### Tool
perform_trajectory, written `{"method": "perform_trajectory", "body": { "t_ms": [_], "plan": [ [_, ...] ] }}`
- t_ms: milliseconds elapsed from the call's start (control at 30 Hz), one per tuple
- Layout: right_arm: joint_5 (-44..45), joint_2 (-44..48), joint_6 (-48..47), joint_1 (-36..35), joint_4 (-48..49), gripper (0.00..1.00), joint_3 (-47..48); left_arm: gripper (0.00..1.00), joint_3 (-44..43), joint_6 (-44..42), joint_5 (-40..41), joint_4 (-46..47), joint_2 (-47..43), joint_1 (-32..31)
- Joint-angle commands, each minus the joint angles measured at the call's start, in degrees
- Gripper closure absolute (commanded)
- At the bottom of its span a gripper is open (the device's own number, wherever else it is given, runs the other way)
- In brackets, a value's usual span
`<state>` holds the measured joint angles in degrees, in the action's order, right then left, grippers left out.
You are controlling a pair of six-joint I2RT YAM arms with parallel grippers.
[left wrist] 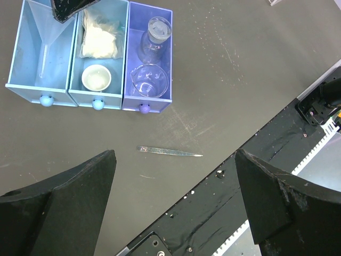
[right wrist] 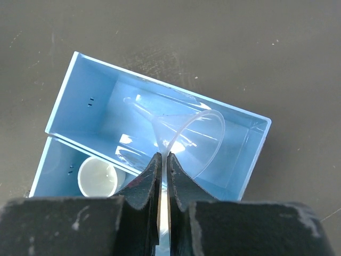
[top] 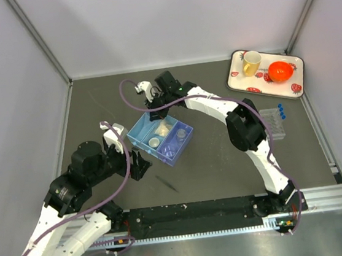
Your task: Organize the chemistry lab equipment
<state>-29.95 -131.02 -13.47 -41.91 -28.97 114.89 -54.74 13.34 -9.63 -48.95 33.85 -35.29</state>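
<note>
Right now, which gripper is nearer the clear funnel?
Right. The right gripper is shut on the funnel over the blue tray; the left gripper hovers open beside the tray.

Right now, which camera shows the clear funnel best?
The right wrist view: the funnel sits close up, its rim pinched by the right hand. The left wrist view shows it faintly in the tray; overhead, it's indiscernible.

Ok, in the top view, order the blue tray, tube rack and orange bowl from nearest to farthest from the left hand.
1. Blue tray: just beyond the left hand.
2. Tube rack: right side.
3. Orange bowl: far right corner.
</note>
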Motion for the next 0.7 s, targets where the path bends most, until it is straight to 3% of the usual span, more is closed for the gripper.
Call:
{"method": "perform_trajectory", "body": {
  "t_ms": [0, 100, 267, 667],
  "plan": [
    [0.2, -0.6, 0.2, -0.9, 0.1, 0.94, 2.2, 0.01, -0.7, -0.7, -0.7, 1.7, -0.3, -0.1],
    [0.7, -0.9, 0.4, -1.0, -0.2, 0.85, 2.0, 0.01, -0.9, -0.7, -0.8, 1.7, 0.0, -0.1],
    [0.9, -1.5, 0.6, -1.2, -0.4, 0.78, 2.0, 0.01, -0.8, -0.6, -0.7, 1.6, -0.4, -0.1],
    [7.2, 5.7, -0.8, -1.9, -1.5, 0.76, 0.6, 0.01, -1.1, -0.7, -0.2, 1.1, -0.2, -0.1]
  ]
}}
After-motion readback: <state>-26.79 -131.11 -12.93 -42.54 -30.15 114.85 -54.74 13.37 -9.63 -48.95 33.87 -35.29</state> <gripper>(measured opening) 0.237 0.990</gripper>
